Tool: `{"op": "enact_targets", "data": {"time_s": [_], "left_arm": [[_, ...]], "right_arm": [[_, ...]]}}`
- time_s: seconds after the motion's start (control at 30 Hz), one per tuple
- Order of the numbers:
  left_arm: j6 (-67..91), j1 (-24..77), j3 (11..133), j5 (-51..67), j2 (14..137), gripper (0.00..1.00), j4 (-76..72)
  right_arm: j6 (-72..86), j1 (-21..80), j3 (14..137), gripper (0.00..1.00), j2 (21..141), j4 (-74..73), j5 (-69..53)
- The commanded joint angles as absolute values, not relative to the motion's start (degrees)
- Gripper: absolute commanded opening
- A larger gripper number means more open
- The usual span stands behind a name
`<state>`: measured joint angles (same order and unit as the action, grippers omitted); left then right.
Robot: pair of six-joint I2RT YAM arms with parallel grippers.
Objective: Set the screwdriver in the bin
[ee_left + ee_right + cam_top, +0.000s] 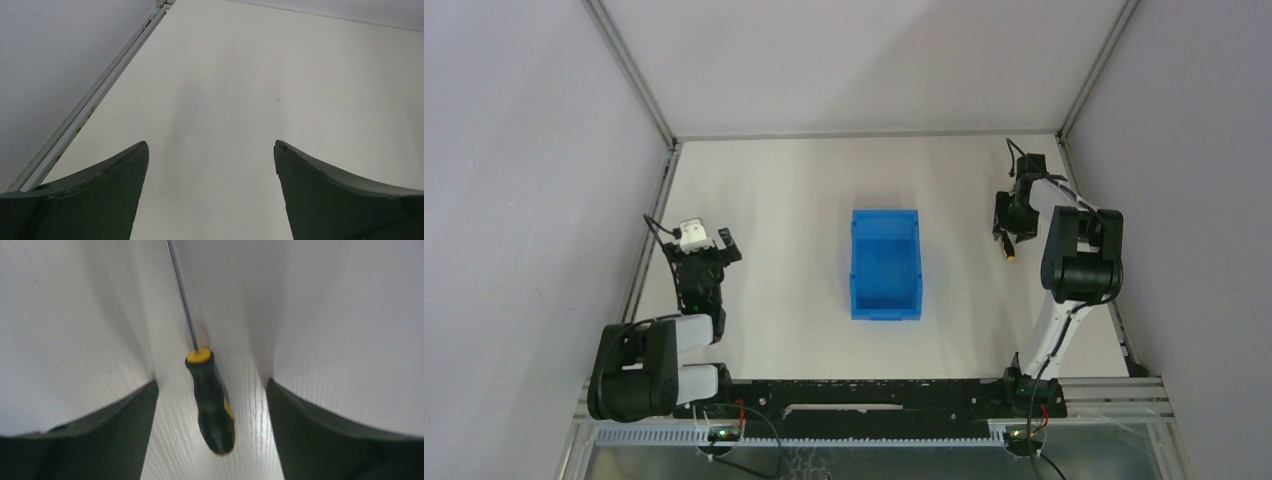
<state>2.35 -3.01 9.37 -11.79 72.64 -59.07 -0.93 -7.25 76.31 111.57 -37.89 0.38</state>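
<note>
Blue bin (886,282) seems bare; left gripper (210,147) gapes, right gripper (211,385) gapes astride loose screwdriver (211,405).

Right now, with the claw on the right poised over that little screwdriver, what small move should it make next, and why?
Probably close the right gripper on the screwdriver, perhaps after easing down a touch. Its fingers stand open on either side of the black-and-yellow handle, which lies ungripped on the table.
</note>
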Motion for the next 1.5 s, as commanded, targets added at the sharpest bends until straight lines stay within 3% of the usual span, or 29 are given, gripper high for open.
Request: {"op": "enact_targets", "data": {"time_s": [0.0, 0.07, 0.33, 0.57, 0.77, 0.9, 1.07, 1.47], "left_arm": [[1.2, -2.8, 10.9, -12.0, 72.2, 1.0, -60.9], [1.2, -2.7, 10.9, -11.9, 72.2, 1.0, -60.9], [1.2, -2.7, 10.9, -12.0, 72.2, 1.0, -60.9], [1.2, -2.7, 10.9, -11.9, 72.2, 1.0, -60.9], [1.2, -2.7, 10.9, -12.0, 72.2, 1.0, -60.9], [1.2, -2.7, 11.0, -11.9, 72.2, 1.0, -60.9], [1.2, -2.7, 10.9, -12.0, 72.2, 1.0, -60.9], [1.2, -2.7, 10.9, -12.0, 72.2, 1.0, -60.9]], "right_arm": [[-1.0, -7.6, 78.4, 0.21, 113.3, -39.5, 1.6], [-0.3, -7.9, 78.9, 0.0, 111.6, -40.9, 2.6], [10.8, -7.6, 84.7, 0.0, 94.9, -51.5, 4.3], [20.8, -4.2, 86.3, 0.0, 79.1, -57.1, -1.9], [27.8, 8.5, 86.7, 0.0, 71.8, -55.0, -8.9], [31.0, 21.8, 86.4, 0.0, 70.9, -49.8, -11.2], [35.6, 32.9, 83.1, 0.0, 73.3, -45.2, -1.6], [46.8, 47.0, 70.5, 0.0, 87.2, -36.0, 18.0]]}}
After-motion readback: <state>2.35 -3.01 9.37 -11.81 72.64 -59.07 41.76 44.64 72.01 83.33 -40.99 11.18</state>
